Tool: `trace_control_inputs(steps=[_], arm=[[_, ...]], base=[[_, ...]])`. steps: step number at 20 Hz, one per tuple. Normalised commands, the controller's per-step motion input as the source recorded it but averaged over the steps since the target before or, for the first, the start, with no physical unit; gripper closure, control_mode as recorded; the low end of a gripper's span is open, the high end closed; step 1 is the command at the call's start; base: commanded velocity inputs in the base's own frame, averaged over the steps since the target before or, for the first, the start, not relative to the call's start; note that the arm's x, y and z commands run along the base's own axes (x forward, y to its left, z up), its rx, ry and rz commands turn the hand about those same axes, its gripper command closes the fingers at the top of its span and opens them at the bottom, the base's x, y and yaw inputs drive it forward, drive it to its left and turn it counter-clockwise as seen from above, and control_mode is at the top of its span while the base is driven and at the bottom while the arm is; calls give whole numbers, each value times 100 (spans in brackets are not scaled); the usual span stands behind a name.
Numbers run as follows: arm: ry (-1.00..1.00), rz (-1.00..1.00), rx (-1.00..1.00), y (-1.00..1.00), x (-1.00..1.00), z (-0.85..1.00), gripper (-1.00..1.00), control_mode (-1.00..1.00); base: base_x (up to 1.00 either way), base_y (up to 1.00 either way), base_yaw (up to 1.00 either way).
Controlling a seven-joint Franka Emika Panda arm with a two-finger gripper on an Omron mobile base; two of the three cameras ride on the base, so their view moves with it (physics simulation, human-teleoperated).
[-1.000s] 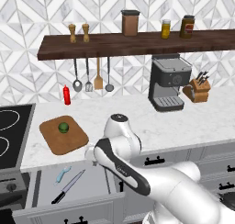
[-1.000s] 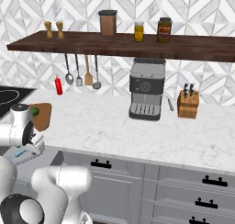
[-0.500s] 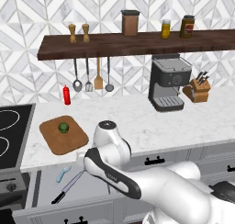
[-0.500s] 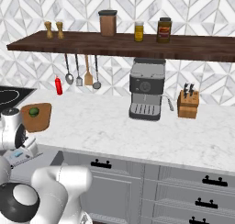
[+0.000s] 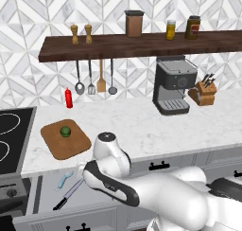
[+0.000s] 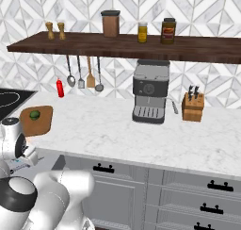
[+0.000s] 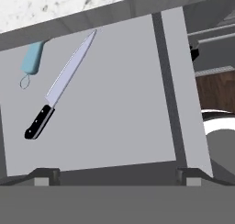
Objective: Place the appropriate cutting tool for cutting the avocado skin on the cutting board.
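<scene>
Gripper (image 7: 117, 176) spread wide, empty, above an open drawer (image 7: 114, 126). Knife (image 7: 62, 85) lies inside beside the peeler (image 7: 33, 60). Avocado (image 5: 65, 130) on board (image 5: 71, 145).

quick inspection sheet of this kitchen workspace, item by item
surface: marble counter; open drawer below it.
job's things: knife lying flat in the drawer; avocado on the cutting board.
clutter: blue-handled peeler beside the knife blade.
grippers: gripper open, above the drawer, holding nothing.
cables: nothing seen.
surroundings: coffee machine, knife block, red bottle, hanging utensils, shelf with jars, stove.
</scene>
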Motion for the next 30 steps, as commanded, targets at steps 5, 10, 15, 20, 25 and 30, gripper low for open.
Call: trace_control_inputs(steps=[5, 10, 15, 20, 25, 30], arm=[[0, 0, -1, 3, -3, -42, -100, -100], [0, 0, 0, 1, 0, -37, -100, -100], [0, 0, 0, 0, -6, -38, -100, -100], [5, 0, 0, 7, -32, -23, -100, -100], [10, 1, 0, 13, -48, -11, -100, -100], [8, 1, 0, 5, -57, -9, -100, -100]], base=[[0, 0, 0], [0, 0, 0], [0, 0, 0], [0, 0, 0], [0, 0, 0], [0, 0, 0]])
